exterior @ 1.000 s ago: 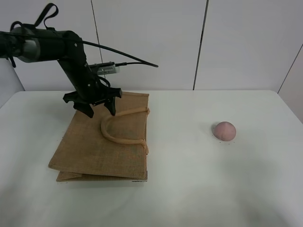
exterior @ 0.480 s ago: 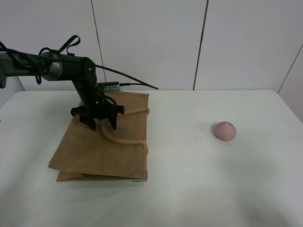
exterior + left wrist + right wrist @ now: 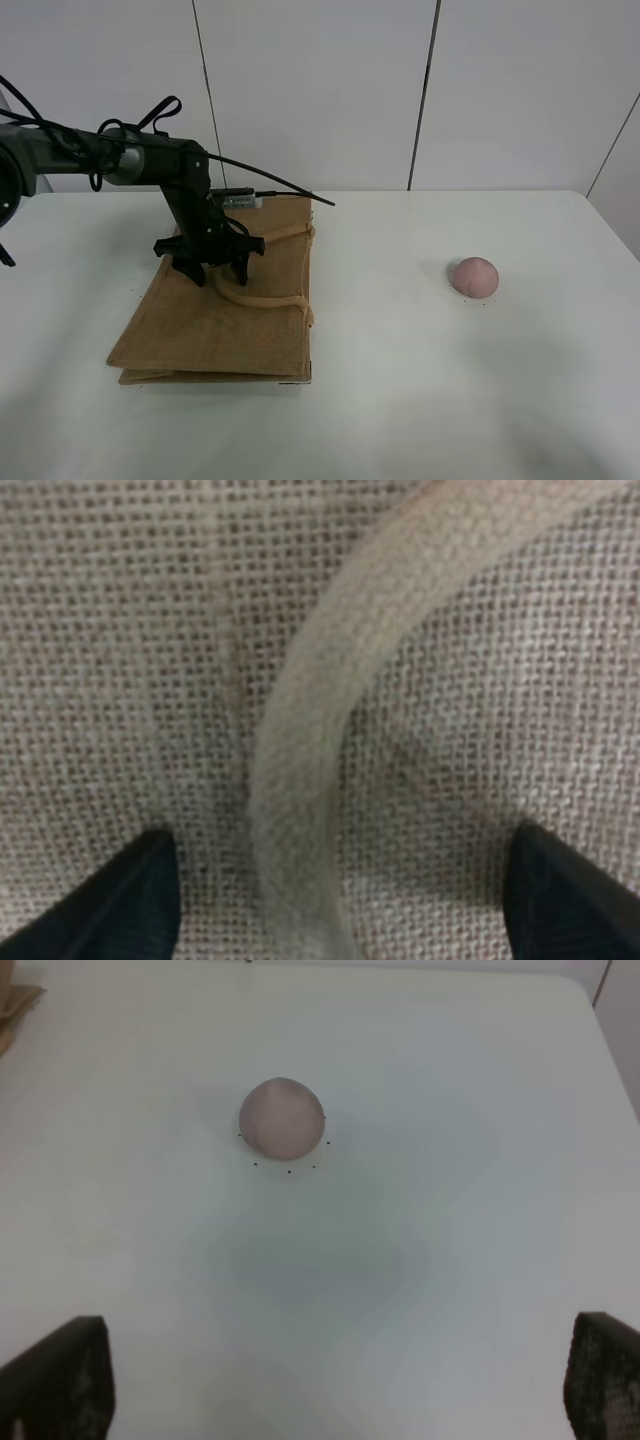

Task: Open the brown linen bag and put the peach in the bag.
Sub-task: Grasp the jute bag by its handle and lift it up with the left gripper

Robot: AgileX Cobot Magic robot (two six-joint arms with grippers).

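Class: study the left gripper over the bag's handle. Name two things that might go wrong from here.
1. The left gripper is open astride the handle; closing may pinch the weave beneath too, lifting the flat brown linen bag shut rather than open.
2. The peach sits loose and round on the table, apart from the bag; a glancing grasp might roll it.
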